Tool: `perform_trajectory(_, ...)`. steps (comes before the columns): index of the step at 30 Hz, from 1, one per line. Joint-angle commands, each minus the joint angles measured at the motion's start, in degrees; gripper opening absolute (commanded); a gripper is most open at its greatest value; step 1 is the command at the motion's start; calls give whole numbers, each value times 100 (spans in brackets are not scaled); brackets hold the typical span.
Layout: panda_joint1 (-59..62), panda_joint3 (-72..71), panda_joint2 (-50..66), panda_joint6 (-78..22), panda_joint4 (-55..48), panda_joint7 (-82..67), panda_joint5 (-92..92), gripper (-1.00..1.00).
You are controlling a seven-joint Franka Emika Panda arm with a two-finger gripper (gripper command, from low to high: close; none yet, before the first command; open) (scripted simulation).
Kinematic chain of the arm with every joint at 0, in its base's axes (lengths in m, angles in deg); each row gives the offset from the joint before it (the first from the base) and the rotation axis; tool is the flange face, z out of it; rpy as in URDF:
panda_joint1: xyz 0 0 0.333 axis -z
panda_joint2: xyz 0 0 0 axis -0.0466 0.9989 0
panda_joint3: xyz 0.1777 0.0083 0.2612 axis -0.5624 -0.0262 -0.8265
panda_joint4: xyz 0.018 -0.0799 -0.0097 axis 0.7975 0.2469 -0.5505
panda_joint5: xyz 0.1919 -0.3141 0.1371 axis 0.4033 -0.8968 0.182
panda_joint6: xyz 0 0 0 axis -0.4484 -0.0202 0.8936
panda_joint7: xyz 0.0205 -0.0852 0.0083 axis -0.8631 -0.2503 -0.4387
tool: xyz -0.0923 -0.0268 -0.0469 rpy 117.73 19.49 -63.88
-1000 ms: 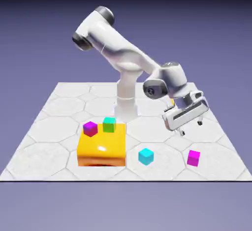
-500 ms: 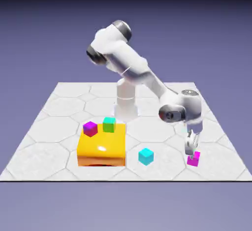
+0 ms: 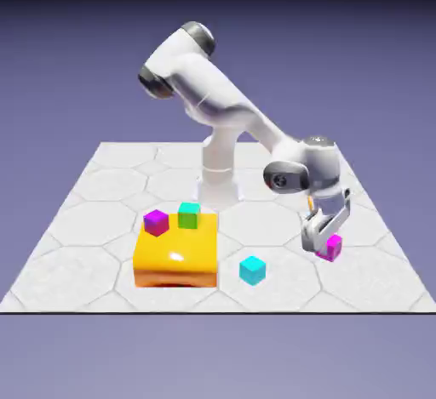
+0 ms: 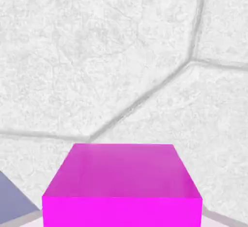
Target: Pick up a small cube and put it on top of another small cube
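Note:
My gripper [image 3: 327,247] is shut on the small pink cube [image 3: 333,246] and holds it a little above the table, toward the exterior view's right. The same pink cube [image 4: 123,185] fills the bottom middle of the hand view and hides both fingertips, with grey stone tiles beyond it. The small green cube [image 3: 189,214] rests on the back part of the yellow block [image 3: 174,259], well to the exterior view's left of the gripper.
A magenta-topped cube with dark purple sides [image 3: 156,222] sits on the yellow block beside the green cube. A cyan cube [image 3: 252,270] lies on the table between the block and the gripper. The robot's base [image 3: 218,186] stands behind the block.
The gripper dropped from open in the air onto the pink cube, shut on it, and has lifted it off the table.

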Motion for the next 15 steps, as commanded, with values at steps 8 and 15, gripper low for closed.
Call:
perform_trajectory(8,1618,-1146,167,-257,272,1986,708,-100)
perform_trajectory(15,3033,-2148,314,-484,510,3731,1319,-100)
